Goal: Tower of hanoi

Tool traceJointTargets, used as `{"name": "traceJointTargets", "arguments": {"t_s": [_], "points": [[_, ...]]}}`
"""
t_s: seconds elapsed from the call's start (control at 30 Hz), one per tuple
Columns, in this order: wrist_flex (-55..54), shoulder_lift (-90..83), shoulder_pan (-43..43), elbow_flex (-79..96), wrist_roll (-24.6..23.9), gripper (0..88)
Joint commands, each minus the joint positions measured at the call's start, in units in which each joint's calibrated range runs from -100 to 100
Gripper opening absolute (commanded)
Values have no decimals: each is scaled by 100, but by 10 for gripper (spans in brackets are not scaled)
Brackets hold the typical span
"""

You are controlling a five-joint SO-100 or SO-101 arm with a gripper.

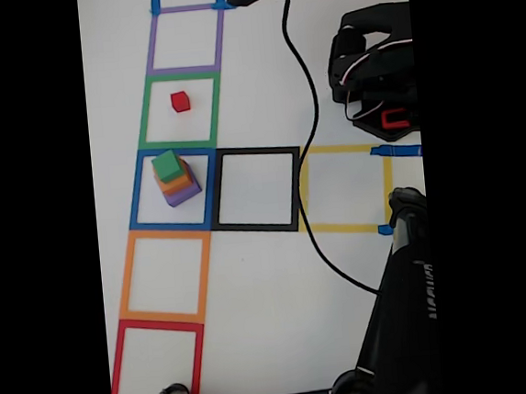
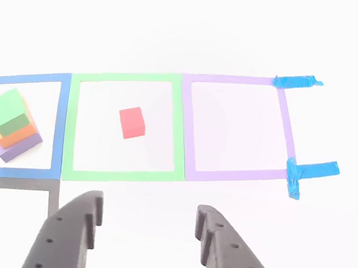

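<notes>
Three cubes (image 2: 12,125) stacked green-orange-purple, red cube (image 2: 131,122) apart; end effector (image 2: 147,217) spread, empty.

Bare worktop (image 2: 248,24) is seen all around the red cube (image 2: 132,123). The three-cube stack (image 2: 12,125) stands well apart in the neighbouring blue square (image 2: 23,82). A black cable (image 1: 303,110) crosses the worktop.

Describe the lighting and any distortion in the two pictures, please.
Fixed view: black bars at both sides, even light, short soft shadow beside the cube stack. Other view: overexposed, the table washed out to white, tape lines pale and bowed, and the open jaws are sharp.
</notes>
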Motion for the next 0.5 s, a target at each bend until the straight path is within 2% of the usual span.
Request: {"name": "traceJointTargets", "arguments": {"t_s": [0.0, 0.1, 0.27, 0.47], "points": [[-1801, -618, 145, 1967, 0, 224], [-3259, -1062, 165, 3540, 0, 272], [-5218, -949, 88, 5122, 0, 301], [-7971, 44, -27, 6486, 0, 309]]}}
